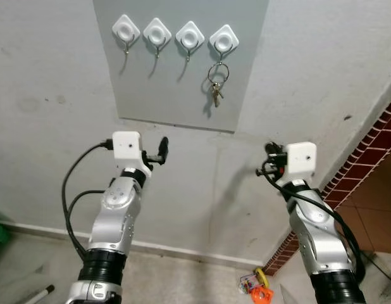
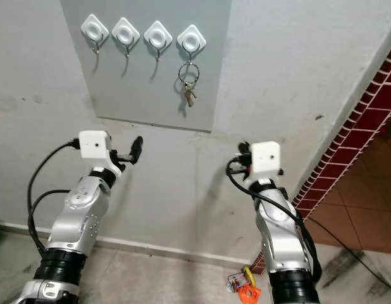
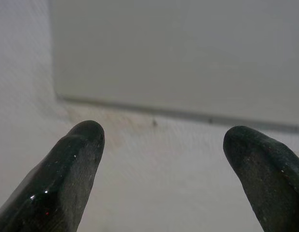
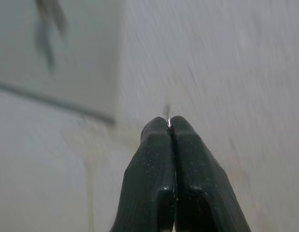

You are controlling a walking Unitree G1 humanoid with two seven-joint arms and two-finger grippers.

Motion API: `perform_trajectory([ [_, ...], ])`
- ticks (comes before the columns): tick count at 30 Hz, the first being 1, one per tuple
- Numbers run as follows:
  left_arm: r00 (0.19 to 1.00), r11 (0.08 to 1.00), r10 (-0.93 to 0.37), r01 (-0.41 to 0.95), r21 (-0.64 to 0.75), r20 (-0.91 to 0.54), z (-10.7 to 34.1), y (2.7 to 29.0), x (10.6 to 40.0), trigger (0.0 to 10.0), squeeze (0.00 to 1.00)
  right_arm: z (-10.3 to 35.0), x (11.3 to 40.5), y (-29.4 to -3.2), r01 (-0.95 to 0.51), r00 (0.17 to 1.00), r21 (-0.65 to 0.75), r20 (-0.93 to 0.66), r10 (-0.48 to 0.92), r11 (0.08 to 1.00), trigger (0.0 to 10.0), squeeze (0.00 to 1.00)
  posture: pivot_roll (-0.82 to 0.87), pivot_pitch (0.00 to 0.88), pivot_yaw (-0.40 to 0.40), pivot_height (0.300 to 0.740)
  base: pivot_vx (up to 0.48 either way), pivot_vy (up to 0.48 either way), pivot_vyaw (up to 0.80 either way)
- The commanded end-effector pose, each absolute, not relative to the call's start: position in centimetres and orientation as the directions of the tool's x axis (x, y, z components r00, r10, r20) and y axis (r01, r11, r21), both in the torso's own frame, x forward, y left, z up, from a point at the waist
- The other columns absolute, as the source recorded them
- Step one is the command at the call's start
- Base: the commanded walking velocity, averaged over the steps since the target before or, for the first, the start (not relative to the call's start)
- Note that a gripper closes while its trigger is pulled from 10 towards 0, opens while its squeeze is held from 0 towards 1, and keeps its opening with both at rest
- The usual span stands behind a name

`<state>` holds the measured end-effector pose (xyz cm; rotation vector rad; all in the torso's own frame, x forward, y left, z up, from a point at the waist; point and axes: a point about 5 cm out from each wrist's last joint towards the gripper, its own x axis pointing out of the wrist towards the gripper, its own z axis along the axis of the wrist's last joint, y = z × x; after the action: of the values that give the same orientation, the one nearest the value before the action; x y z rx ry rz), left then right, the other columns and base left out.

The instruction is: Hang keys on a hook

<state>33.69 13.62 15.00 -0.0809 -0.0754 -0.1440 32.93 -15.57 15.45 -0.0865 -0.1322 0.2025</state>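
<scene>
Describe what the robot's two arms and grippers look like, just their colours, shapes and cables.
Both arms are silver with black ribbed cuffs lower down. Each wrist carries a white boxy camera housing, with black cables looping alongside. The left gripper and right gripper each have two long, rounded black fingers with a slightly glossy, speckled surface.

A small bunch of metal keys (image 1: 217, 90) hangs on a ring from the rightmost hook (image 1: 223, 42) of four white diamond-shaped hooks set in a row along the top of a grey wall panel (image 1: 176, 95). The keys dangle straight down against the panel.
</scene>
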Motion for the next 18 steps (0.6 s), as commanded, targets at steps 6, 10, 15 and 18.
perform_trajectory([
  [6, 0.967, 0.977, -0.206, 0.211, -0.022, 0.15, 17.3, 12.6, 33.7, 10.0, 0.0, 17.5, 34.6, -14.5, -0.295, 0.937, -0.115, 0.16, 0.31, 0.949, 10.0, 0.0, 0.09, 0.0, -0.018, 0.74, 0.0, 0.0, 0.0],
  [10, 0.963, 0.973, -0.228, 0.231, -0.009, 0.143, 17.6, 12.1, 33.7, 10.0, 0.0, 18.7, 35.2, -13.3, -0.367, 0.905, -0.109, 0.187, 0.381, 0.924, 10.0, 0.0, 0.1, 0.0, -0.024, 0.74, 0.0, 0.0, 0.0],
  [15, 0.955, 0.967, -0.248, 0.253, -0.011, 0.164, 18.2, 11.6, 33.6, 10.0, 0.0, 19.8, 35.8, -12.1, -0.45, 0.863, -0.098, 0.209, 0.461, 0.887, 10.0, 0.0, 0.1, 0.0, -0.026, 0.74, 0.0, 0.0, 0.0],
  [18, 0.948, 0.964, -0.258, 0.264, -0.011, 0.186, 19.0, 11.3, 33.6, 10.0, 0.0, 20.8, 36.1, -11.1, -0.525, 0.817, -0.074, 0.235, 0.526, 0.848, 10.0, 0.0, 0.1, 0.0, -0.029, 0.74, 0.0, 0.0, 0.0],
])
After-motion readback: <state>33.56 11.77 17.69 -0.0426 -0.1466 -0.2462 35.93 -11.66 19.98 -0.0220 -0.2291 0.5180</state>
